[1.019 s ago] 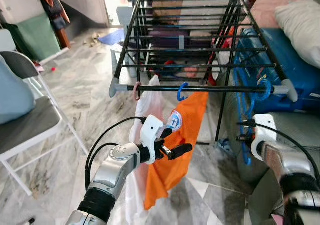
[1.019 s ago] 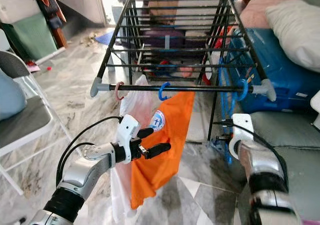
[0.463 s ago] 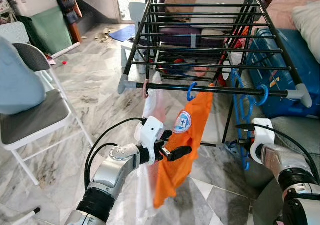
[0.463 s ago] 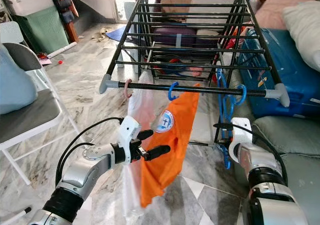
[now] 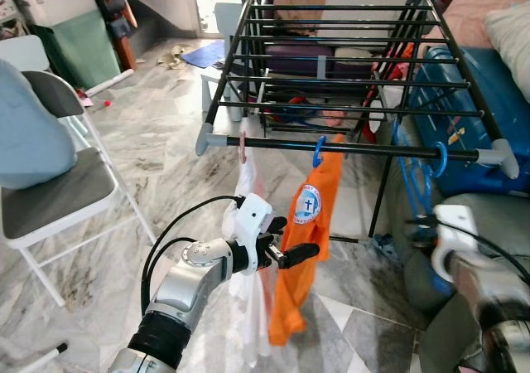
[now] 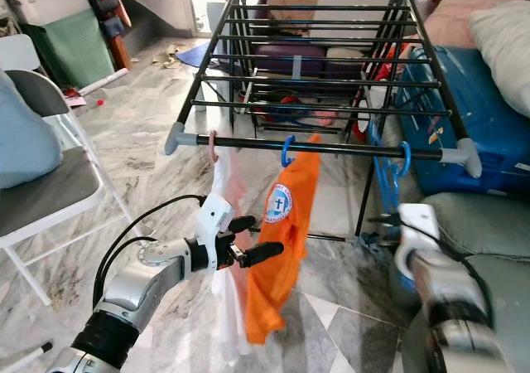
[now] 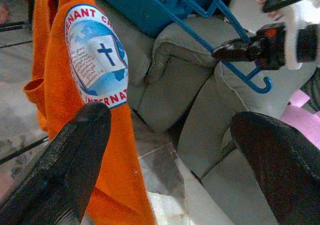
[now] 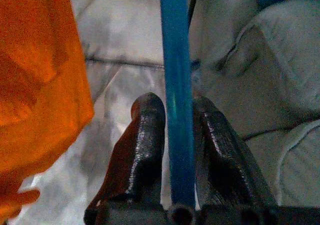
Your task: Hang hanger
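Right gripper (image 8: 172, 155) clamped blue plastic hanger (image 8: 176, 85); left gripper (image 5: 286, 242) spread apart, empty. Risk: hook slipping off black metal rack rail (image 5: 364, 147) on release.

A black drying rack (image 5: 348, 58) stands on a marble floor (image 5: 149, 157). Its front rail (image 5: 364, 147) carries three hooks: a pink one (image 5: 242, 145) holding a white garment (image 5: 248, 298), a blue one (image 5: 318, 150) holding an orange shirt (image 5: 302, 240), and a blue hanger (image 5: 414, 192) near the right end
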